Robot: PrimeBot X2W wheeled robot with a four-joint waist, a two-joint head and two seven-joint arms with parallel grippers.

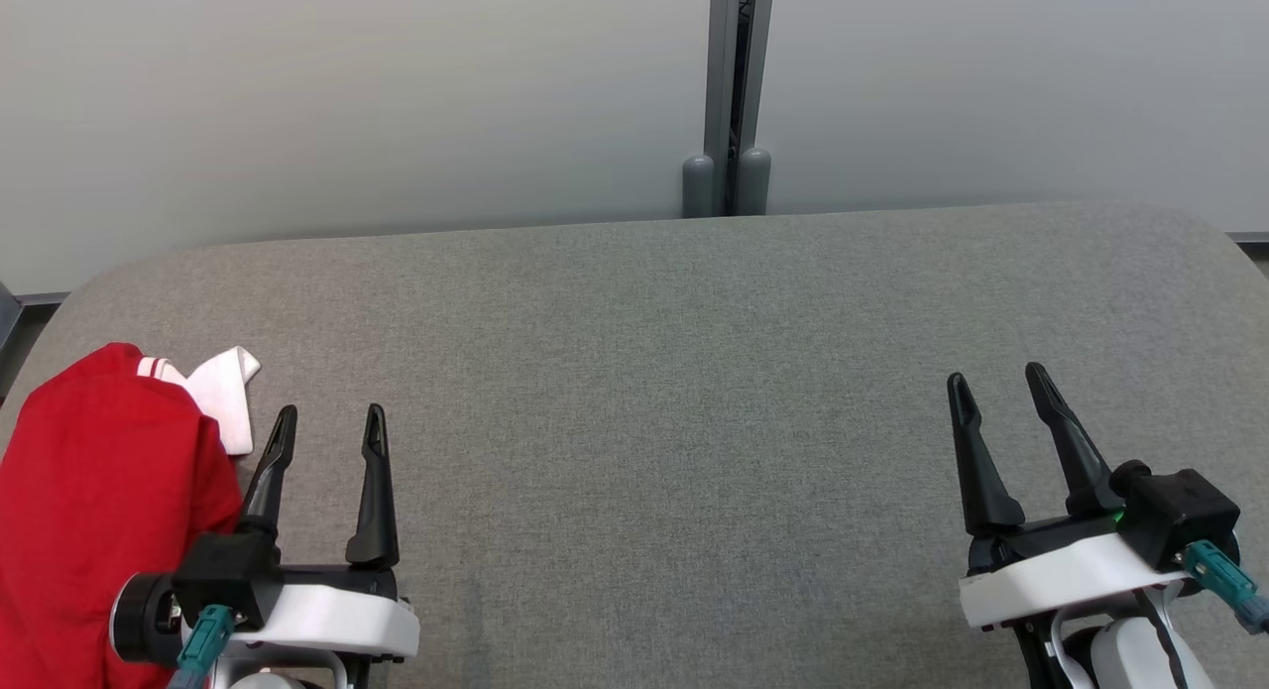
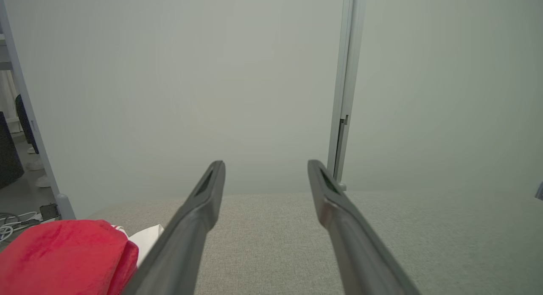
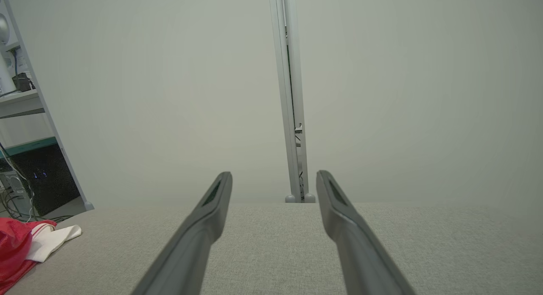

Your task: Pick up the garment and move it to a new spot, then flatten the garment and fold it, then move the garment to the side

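I had the garment [image 1: 99,491] lying on the table [image 1: 694,322] at its near-left corner. Left gripper [image 1: 331,411] sat over the table's near edge, just right of the garment; couldn't tell if they touched. Right gripper [image 1: 996,375] sat over the table's near-right end, well apart from the garment. Behind the table's far edge stood a post [image 1: 732,94], roughly mid-width, wall panels [image 1: 347,94] either side.

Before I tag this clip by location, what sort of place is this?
Likely a lab or test bay: a grey fabric table, partition panels behind it, and computer gear with cables beyond.
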